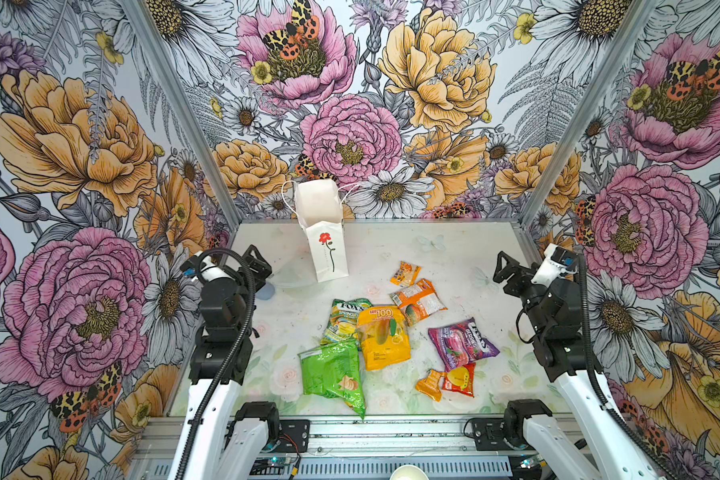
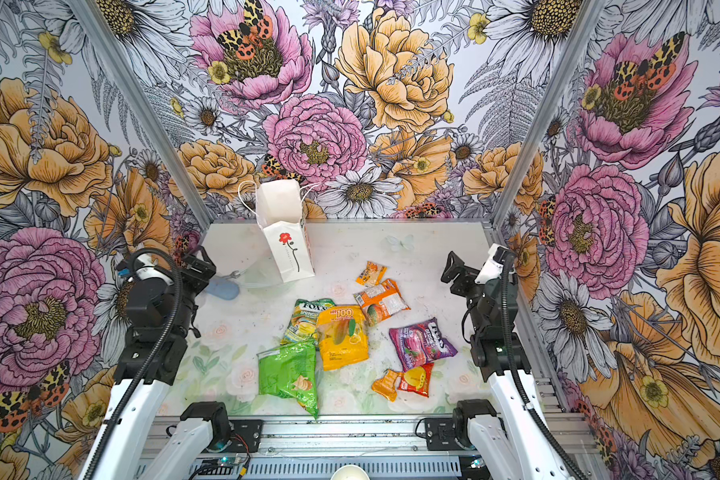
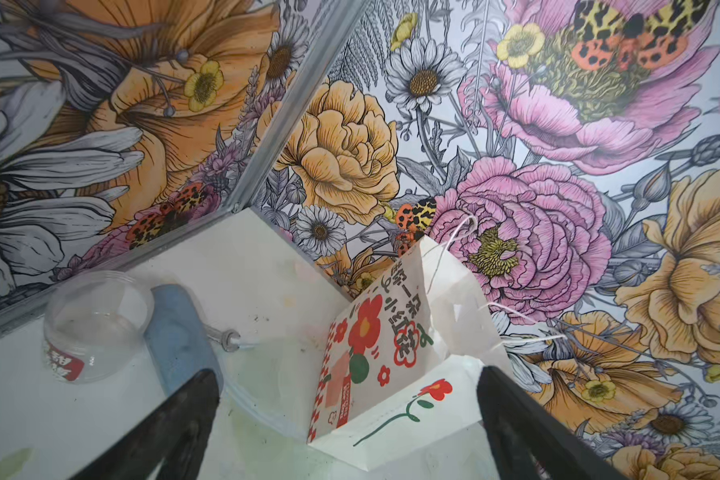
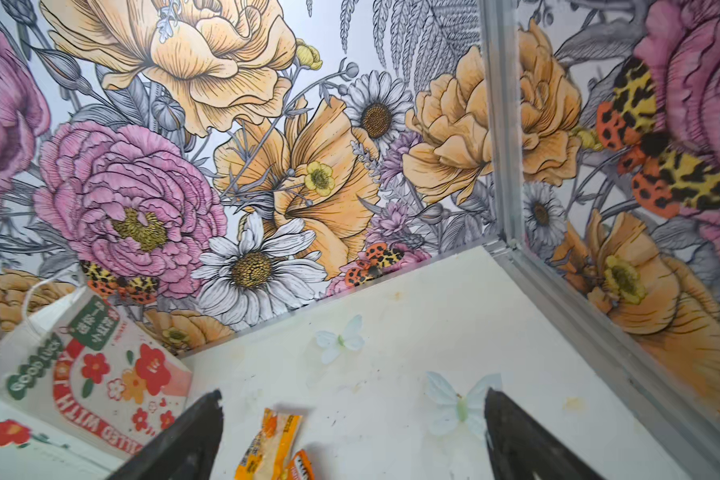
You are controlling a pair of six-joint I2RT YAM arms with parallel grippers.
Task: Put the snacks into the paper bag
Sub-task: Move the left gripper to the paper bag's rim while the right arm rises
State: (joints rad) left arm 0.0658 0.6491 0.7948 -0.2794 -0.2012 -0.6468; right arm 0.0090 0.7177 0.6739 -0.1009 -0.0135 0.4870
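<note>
The white paper bag [image 1: 328, 249] [image 2: 288, 251] stands open at the back of the table, a red flower on its front. Snacks lie loose in the middle: a large green packet [image 1: 332, 374], a yellow one [image 1: 383, 338], a green-yellow one [image 1: 345, 318], a purple one [image 1: 460, 343], an orange one [image 1: 418, 301], a small orange one [image 1: 405, 273] [image 4: 269, 444] and a small red one [image 1: 460, 379]. My left gripper [image 1: 257, 259] [image 3: 344, 374] hangs open left of the bag [image 3: 412, 411]. My right gripper [image 1: 503, 266] [image 4: 353, 394] is open at the right, holding nothing.
A clear plastic cup [image 3: 96, 324] with a red label and a blue object [image 3: 179, 345] lie by the left wall near my left gripper. Flowered walls close in the table on three sides. A metal rail [image 1: 391, 432] runs along the front edge.
</note>
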